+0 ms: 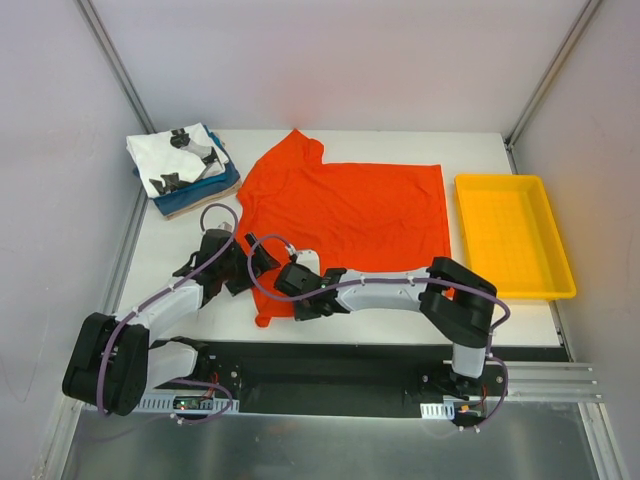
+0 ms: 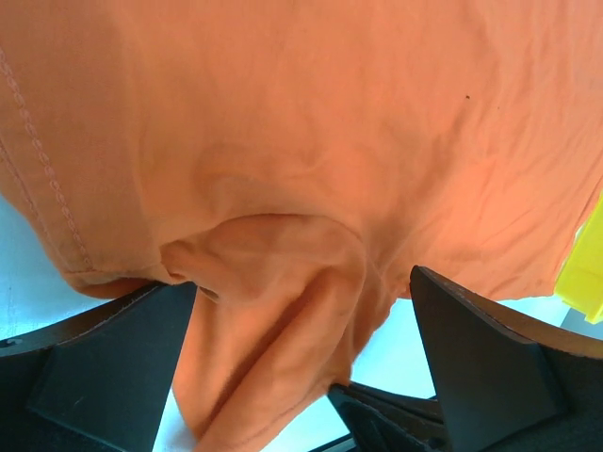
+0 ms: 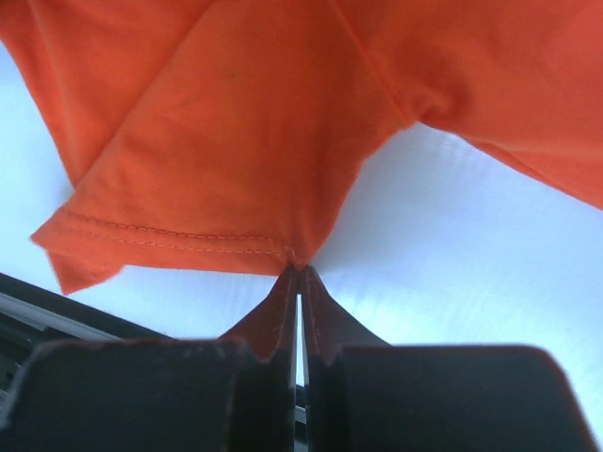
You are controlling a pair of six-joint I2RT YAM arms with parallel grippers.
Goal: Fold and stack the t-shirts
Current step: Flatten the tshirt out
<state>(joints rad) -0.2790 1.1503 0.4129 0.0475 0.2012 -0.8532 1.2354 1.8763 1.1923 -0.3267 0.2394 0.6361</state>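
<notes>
So the orange tee (image 1: 350,205) lies spread in the middle of the table, long axis running left to right, bottom hem toward the yellow tray (image 1: 515,235) on the right and neck end on the left. One sleeve pokes out on the far side. The other trails off the near-left corner toward the table's near edge.

The right gripper (image 1: 300,290) reaches across to the left side and its fingers are pressed together right on that near sleeve. In its wrist view the stitched hem runs straight into the fingertips, so I'd call that a pinch on the cloth. The left gripper (image 1: 250,262) sits just left of it at the tee's left edge, spread wide, with a bunched fold of cloth between the fingers (image 2: 490,358) but nothing gripped.

What matters, I reckon, is that both grippers are at the near-left end, so the whole body of the tee lies to the right and far of them. Folding the sleeve in means carrying it far and right onto the body. The stack of folded tees (image 1: 180,170) is at the far left, closer to the left arm
</notes>
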